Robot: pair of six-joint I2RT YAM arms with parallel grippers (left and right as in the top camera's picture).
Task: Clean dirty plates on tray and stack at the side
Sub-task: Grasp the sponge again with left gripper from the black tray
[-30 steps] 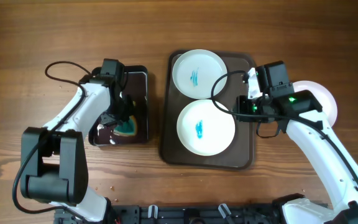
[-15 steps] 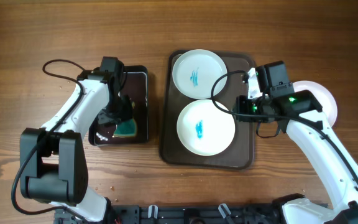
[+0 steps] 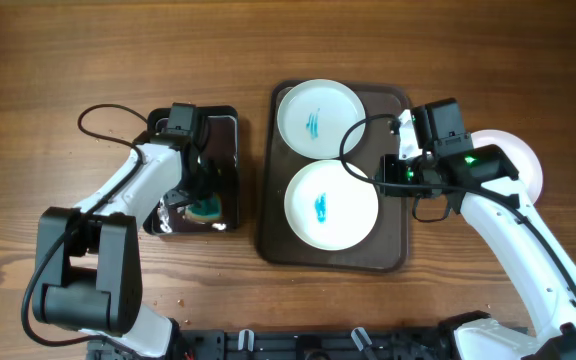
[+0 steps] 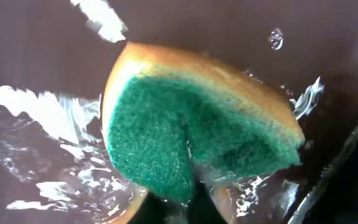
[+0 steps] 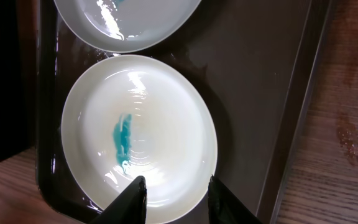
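Observation:
Two white plates lie on the dark brown tray (image 3: 400, 240). The far plate (image 3: 320, 118) and the near plate (image 3: 331, 204) each carry a teal-blue smear. A third plate (image 3: 516, 160) rests on the table at the right, partly under my right arm. My right gripper (image 3: 392, 172) hovers open at the tray's right side. In the right wrist view its fingertips (image 5: 135, 196) straddle the near plate's (image 5: 138, 137) rim without holding it. My left gripper (image 3: 200, 205) is shut on a wet teal and yellow sponge (image 4: 197, 140), pinching it into a fold low in the black tray.
The small black tray (image 3: 223, 135) with water in it stands left of the brown tray. The left arm's cable (image 3: 103, 110) loops over the bare wooden table (image 3: 68, 60). Small crumbs (image 3: 183, 297) lie near the front edge.
My left gripper opened briefly and shut again on the sponge, shifting slightly toward the front of the black tray. The right arm has not moved.

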